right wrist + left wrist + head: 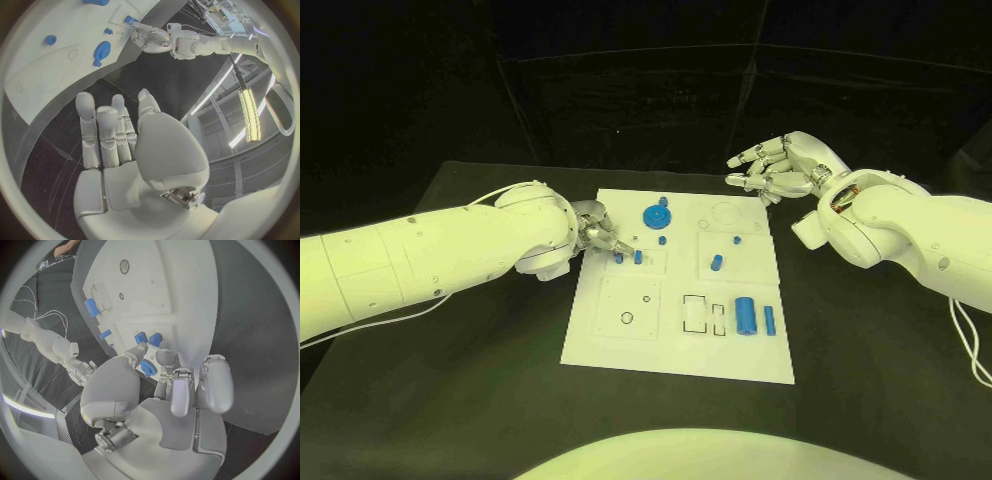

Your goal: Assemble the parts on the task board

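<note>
Head view. White task board [678,345] lies in the middle of the black table [877,340]; no readable writing or brand on it, only thin outlined shapes. Blue parts counted on the board: one round disc [656,217] near the far edge, one small peg [662,240] just above it and one just below it, two short pegs [629,257] standing side by side by the left edge, one small piece [736,240] and one slanted piece [717,264] in the right middle, one thick cylinder [747,315] and one thin bar [770,320] lying side by side at the right. Nine in all. Left hand [596,232] sits at the board's left edge, fingertips just beside the two short pegs; whether it touches them I cannot tell. Right hand [776,168] hangs over the table beyond the board's far right corner, fingers loosely spread, holding nothing.

Left wrist view. Left hand [169,385] with fingers curled toward the board; fingertips are apart, close to the blue pieces. Two short pegs [147,338] stand just past the fingertips.

Right wrist view. Right hand [115,135] part open, fingers bent and side by side, empty. Disc [102,50] visible on the board beyond.
</note>
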